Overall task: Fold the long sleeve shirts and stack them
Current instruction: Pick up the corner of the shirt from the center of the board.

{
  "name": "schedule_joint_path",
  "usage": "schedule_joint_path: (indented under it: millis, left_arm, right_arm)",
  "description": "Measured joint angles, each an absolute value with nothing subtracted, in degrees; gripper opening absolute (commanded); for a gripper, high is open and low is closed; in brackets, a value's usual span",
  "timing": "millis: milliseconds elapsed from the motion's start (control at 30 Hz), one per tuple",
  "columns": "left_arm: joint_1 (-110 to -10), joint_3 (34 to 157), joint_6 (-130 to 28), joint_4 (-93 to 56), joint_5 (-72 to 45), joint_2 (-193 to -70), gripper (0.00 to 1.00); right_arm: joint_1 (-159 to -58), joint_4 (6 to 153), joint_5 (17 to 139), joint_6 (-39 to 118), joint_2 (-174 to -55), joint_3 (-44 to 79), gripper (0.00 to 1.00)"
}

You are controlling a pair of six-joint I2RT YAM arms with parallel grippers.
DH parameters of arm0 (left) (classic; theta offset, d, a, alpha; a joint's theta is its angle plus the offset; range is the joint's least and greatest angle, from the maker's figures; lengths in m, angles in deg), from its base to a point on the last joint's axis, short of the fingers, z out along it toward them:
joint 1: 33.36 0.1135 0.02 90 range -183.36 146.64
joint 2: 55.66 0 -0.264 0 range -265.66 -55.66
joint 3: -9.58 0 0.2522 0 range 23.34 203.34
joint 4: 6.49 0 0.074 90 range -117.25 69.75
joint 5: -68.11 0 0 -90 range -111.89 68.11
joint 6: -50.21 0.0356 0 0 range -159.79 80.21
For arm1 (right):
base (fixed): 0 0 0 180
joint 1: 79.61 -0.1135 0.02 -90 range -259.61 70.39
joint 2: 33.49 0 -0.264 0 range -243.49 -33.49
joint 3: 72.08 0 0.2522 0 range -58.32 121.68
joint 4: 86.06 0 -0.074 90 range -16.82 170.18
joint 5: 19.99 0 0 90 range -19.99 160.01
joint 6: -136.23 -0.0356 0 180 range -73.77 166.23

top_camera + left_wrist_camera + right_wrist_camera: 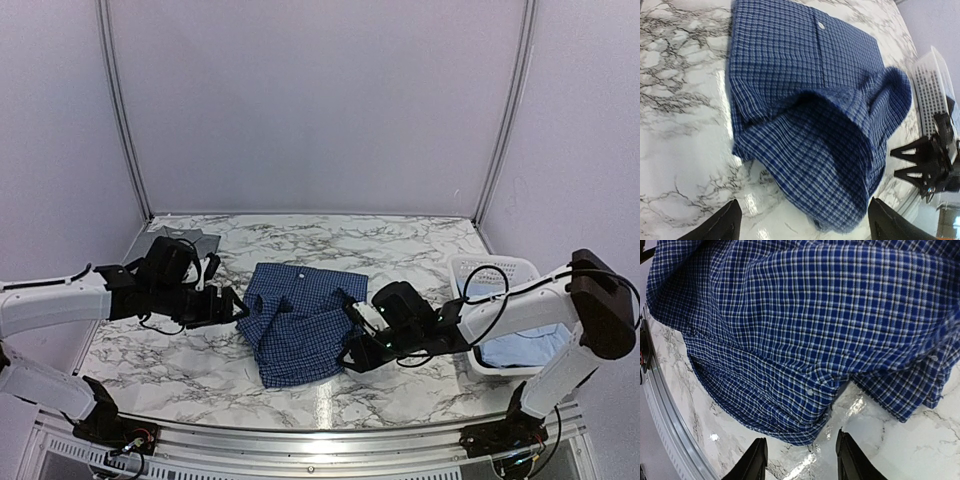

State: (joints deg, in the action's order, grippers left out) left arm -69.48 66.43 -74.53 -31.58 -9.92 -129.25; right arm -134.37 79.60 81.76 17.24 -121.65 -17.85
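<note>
The dark blue checked shirt [295, 320] lies partly folded and rumpled in the middle of the marble table. It also shows in the left wrist view [810, 100] and in the right wrist view [805, 315]. My left gripper [232, 308] is open and empty just left of the shirt, with its jaws spread wide before the near fold [805, 222]. My right gripper [352, 345] is open and empty at the shirt's right front edge, just off a buttoned hem [801, 457]. The grey shirt [190, 240] lies folded at the back left. The light blue shirt [530, 345] sits in a basket.
A white plastic laundry basket [495, 262] stands at the right edge of the table, and it shows in the left wrist view [932, 85]. The table's metal front rail [300, 440] runs along the near edge. Bare marble [400, 245] lies behind the shirt.
</note>
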Motion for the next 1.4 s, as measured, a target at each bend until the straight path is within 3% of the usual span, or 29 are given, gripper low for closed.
schedule_joint_path:
  millis: [300,567,733,867,1000,1133,1400]
  left_arm:
    - [-83.5,55.3,-76.7,-29.6,-8.6,-120.7,0.71]
    - [-88.5,54.6,-77.1,-23.4,-9.5,-129.6,0.66]
    - [-89.1,54.8,-77.7,-17.9,-10.0,-135.6,0.57]
    - [-89.5,55.3,-78.1,-14.8,-9.9,-138.9,0.39]
    - [-89.7,56.0,-78.6,-13.3,-10.3,-139.7,0.16]
    - [-89.8,57.7,-78.9,-13.3,-11.8,-139.6,0.02]
    - [-87.3,64.8,-78.8,-16.2,-13.4,-138.5,0.00]
  right_arm:
    - [-134.5,83.2,83.0,17.4,-124.6,-18.2,0.42]
    - [-134.5,85.3,83.1,17.4,-125.0,-18.8,0.41]
    - [-134.5,87.1,83.3,17.0,-125.3,-19.7,0.40]
    - [-134.6,88.2,83.7,16.3,-126.0,-20.2,0.30]
    - [-134.7,88.7,84.0,15.9,-126.3,-20.3,0.11]
    - [-134.7,88.7,83.9,15.6,-126.2,-20.2,0.00]
    - [-134.7,82.2,81.4,15.4,-123.5,-13.5,0.00]
